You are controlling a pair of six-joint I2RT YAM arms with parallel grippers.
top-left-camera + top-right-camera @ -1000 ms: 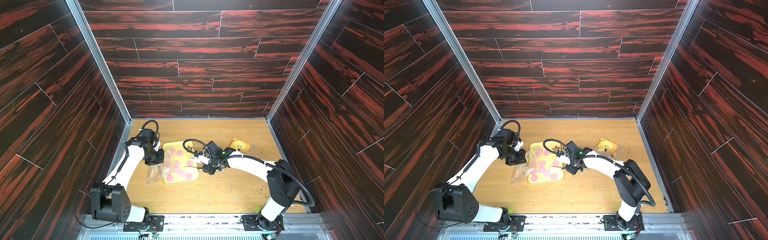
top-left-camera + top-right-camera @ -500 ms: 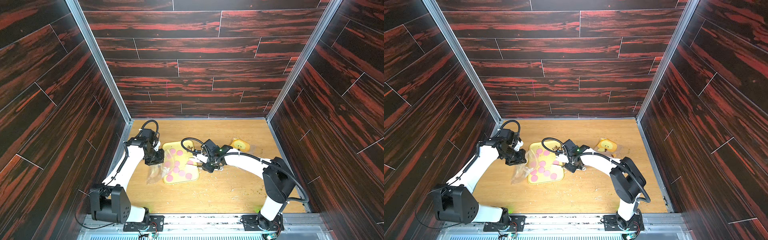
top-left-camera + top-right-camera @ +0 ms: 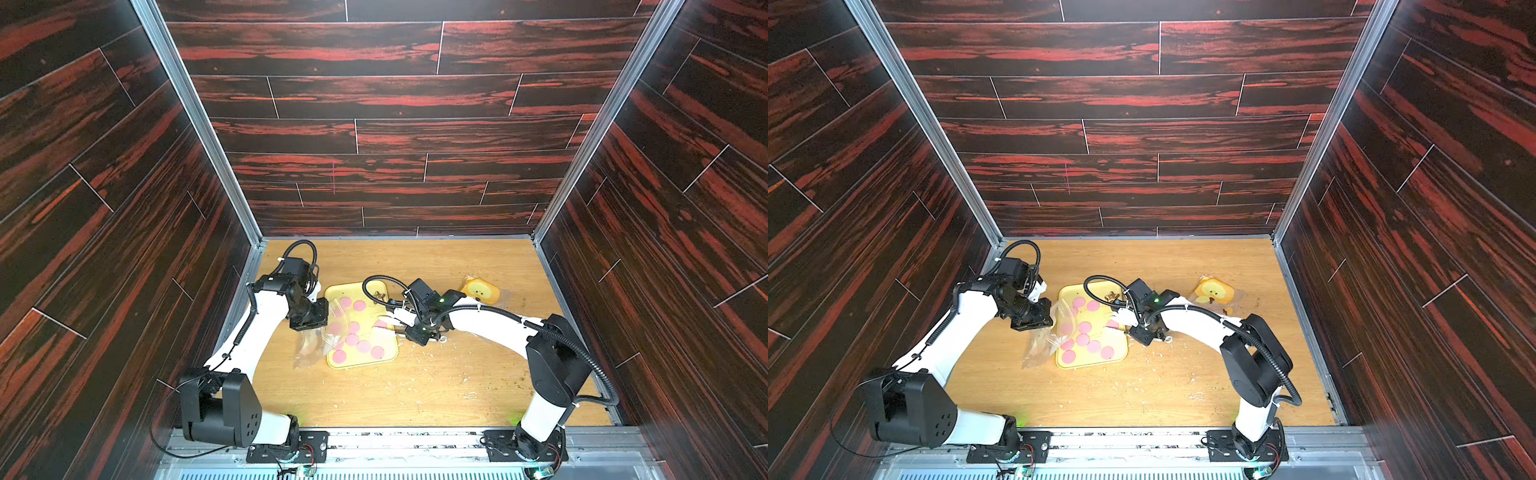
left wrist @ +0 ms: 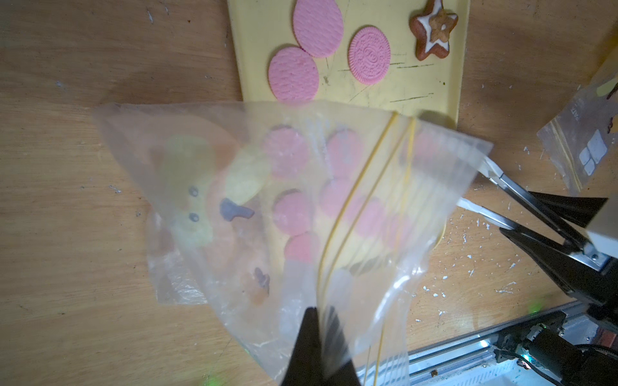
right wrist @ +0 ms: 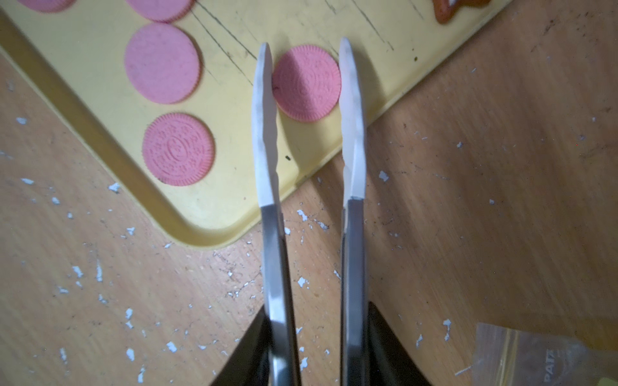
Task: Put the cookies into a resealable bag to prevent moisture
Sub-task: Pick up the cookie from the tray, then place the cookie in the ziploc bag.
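Crumb-flecked wooden tabletop (image 3: 415, 386), cookies (image 3: 364, 346) on yellow tray (image 3: 358, 362), dark red-streaked walls (image 3: 395, 137).

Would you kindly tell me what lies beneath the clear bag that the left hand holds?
Through the clear bag, several pink cookies show blurred on the yellow tray. Whether any lie inside it cannot be told. The left hand pinches its edge.

The clear bag (image 4: 334, 267) blurs the cookies (image 4: 291, 214) beneath it; the frame edge crops the star biscuit (image 5: 451, 10).

lab test booth, wood-print walls (image 3: 395, 124), aluminium frame (image 3: 200, 124)
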